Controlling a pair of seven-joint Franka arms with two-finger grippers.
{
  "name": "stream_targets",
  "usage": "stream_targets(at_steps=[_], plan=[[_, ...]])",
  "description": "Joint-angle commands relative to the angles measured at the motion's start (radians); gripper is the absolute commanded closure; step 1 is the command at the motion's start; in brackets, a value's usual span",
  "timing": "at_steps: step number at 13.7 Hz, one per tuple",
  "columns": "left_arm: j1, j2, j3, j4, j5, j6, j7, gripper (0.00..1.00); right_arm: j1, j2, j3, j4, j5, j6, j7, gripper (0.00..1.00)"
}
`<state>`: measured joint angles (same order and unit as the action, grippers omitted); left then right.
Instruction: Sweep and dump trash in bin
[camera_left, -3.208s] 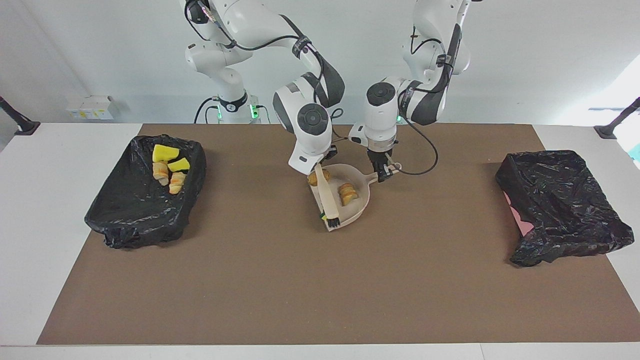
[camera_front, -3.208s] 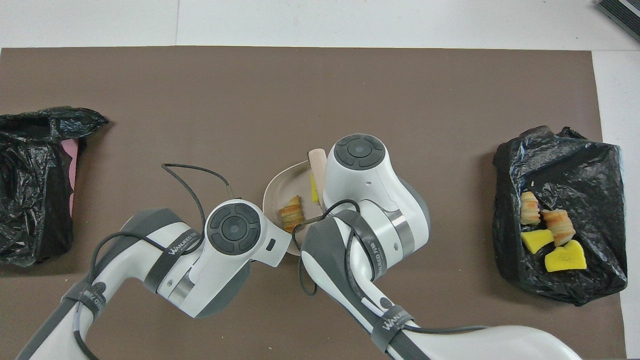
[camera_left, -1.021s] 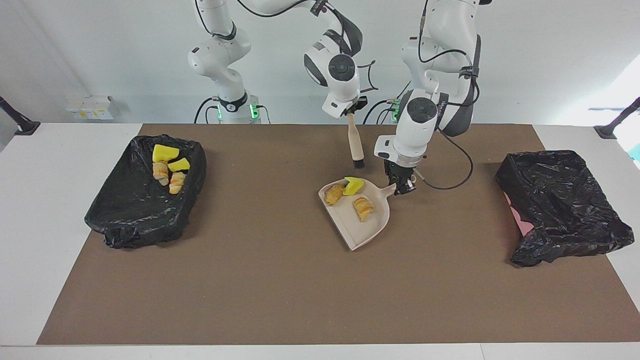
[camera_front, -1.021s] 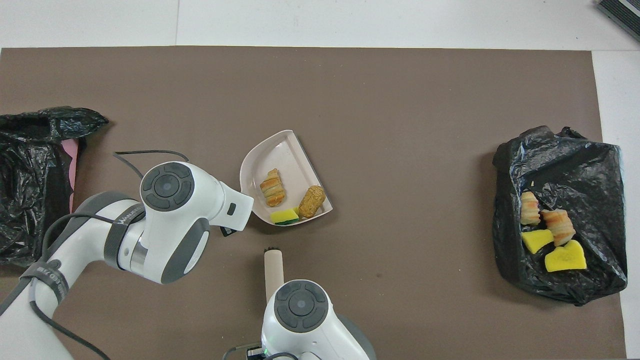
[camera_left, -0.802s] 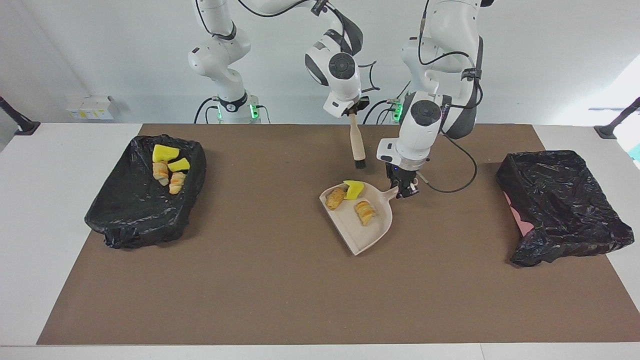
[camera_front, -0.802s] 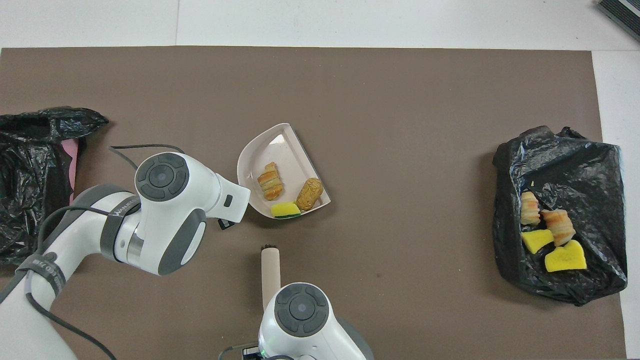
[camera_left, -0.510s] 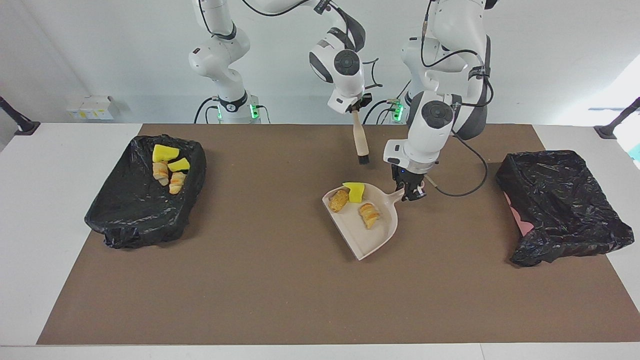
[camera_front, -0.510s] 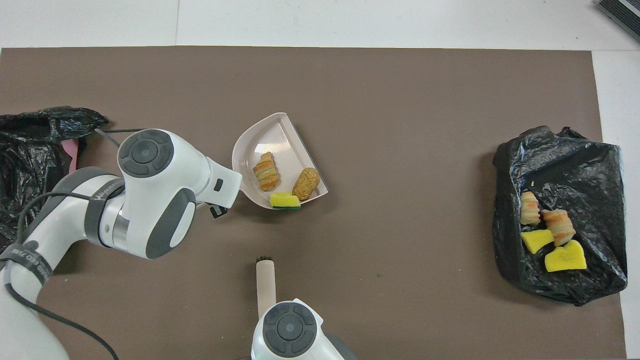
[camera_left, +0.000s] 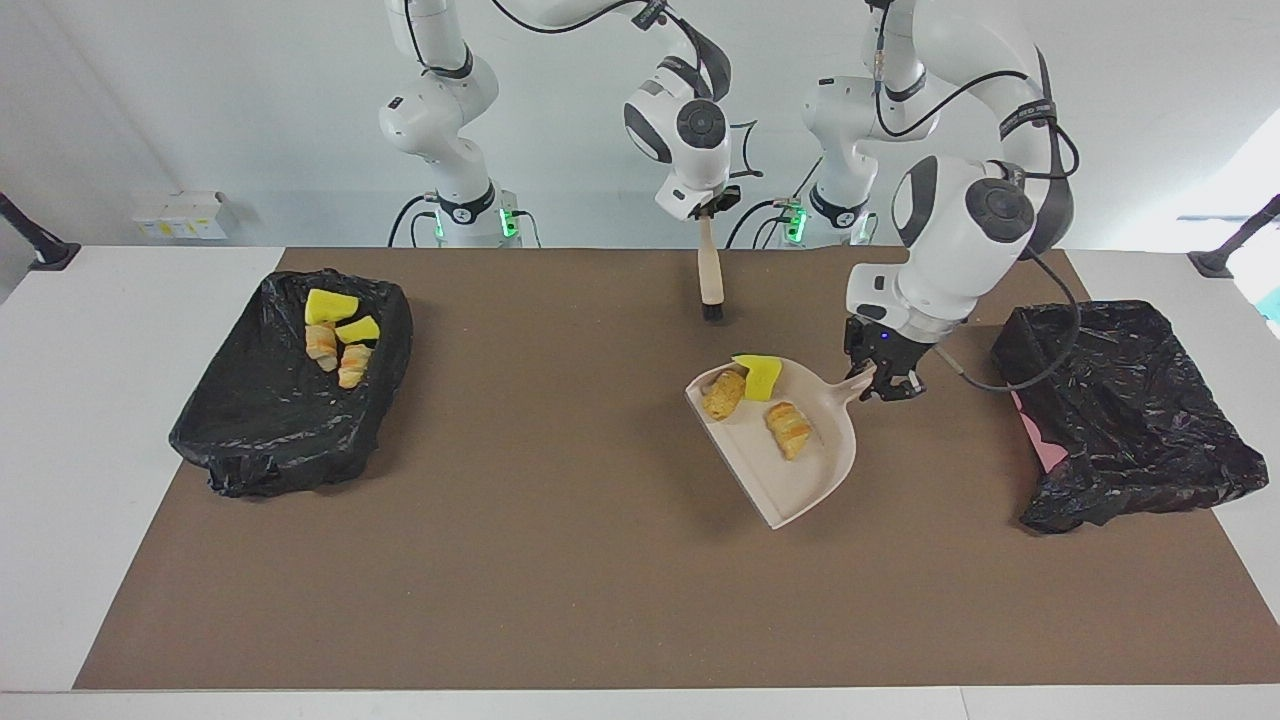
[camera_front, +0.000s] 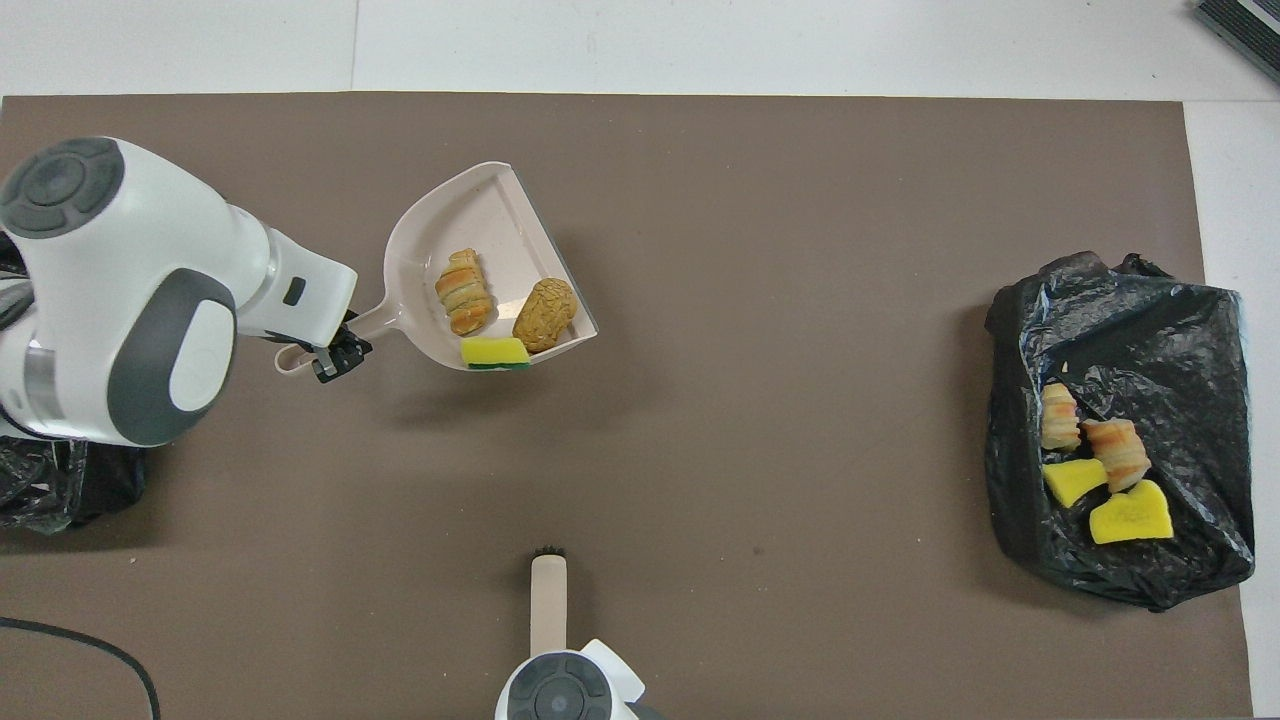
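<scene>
Left claw (camera_front: 335, 352) clamped on the handle of a beige dustpan (camera_front: 500, 215), raised over the brown mat (camera_front: 760, 300). Inside: a striped roll (camera_front: 462, 291), a brown lump (camera_front: 545, 315), a green-backed yellow sponge (camera_front: 495, 352). At the right arm's end, a black-lined bin (camera_front: 1150, 330) with four scraps (camera_front: 1100, 475). Brush (camera_front: 548, 600) under the right arm.

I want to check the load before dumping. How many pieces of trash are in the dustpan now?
3, all in the dustpan held up by the left gripper: a yellow sponge chunk, a brown lump beside it, and a striped bread-like piece nearer mid-pan. None seems hidden.
</scene>
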<state>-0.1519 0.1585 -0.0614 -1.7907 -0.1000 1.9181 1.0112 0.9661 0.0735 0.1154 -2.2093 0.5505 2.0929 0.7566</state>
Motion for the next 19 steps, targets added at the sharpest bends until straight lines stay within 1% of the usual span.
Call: stream_targets(at_steps=[1,2,4,7,8,10,13,15,16,17,18,19], plan=[[0.084,0.01,-0.009,0.082,-0.038,-0.091,0.098,1.0,0.006,-0.029,0.006,-0.046,0.003,0.041,0.026,1.0],[0.112,0.01,-0.008,0.103,-0.041,-0.118,0.148,1.0,0.006,-0.027,0.006,-0.05,0.002,0.042,0.027,1.0],[0.207,0.012,-0.009,0.134,-0.04,-0.171,0.277,1.0,0.035,-0.006,0.004,-0.053,-0.042,0.052,0.039,1.0],[0.319,0.012,-0.008,0.134,-0.038,-0.174,0.43,1.0,0.037,-0.006,0.004,-0.058,-0.154,0.05,0.136,1.0],[0.345,0.012,-0.006,0.134,-0.035,-0.174,0.463,1.0,0.037,-0.008,0.004,-0.059,-0.165,0.049,0.157,1.0],[0.425,0.01,-0.005,0.136,-0.033,-0.174,0.55,1.0,0.026,-0.006,0.006,-0.064,-0.165,0.047,0.156,1.0],[0.556,0.012,-0.003,0.157,-0.03,-0.172,0.665,1.0,-0.003,0.005,0.006,-0.064,-0.149,0.047,0.069,1.0],[0.61,0.015,0.002,0.169,-0.024,-0.157,0.766,1.0,-0.016,0.006,0.006,-0.064,-0.147,0.036,0.041,1.0],[0.63,0.021,0.002,0.186,0.017,-0.146,0.812,1.0,-0.023,0.006,0.006,-0.064,-0.147,0.035,0.036,1.0],[0.647,0.047,0.002,0.218,0.066,-0.139,0.846,1.0,-0.024,0.008,0.006,-0.064,-0.147,0.033,0.014,1.0],[0.65,0.062,0.002,0.256,0.107,-0.137,0.872,1.0,-0.029,0.009,0.006,-0.064,-0.145,0.032,-0.017,1.0],[0.664,0.072,0.003,0.272,0.14,-0.131,0.883,1.0,-0.046,0.012,0.006,-0.064,-0.138,0.026,-0.037,1.0]])
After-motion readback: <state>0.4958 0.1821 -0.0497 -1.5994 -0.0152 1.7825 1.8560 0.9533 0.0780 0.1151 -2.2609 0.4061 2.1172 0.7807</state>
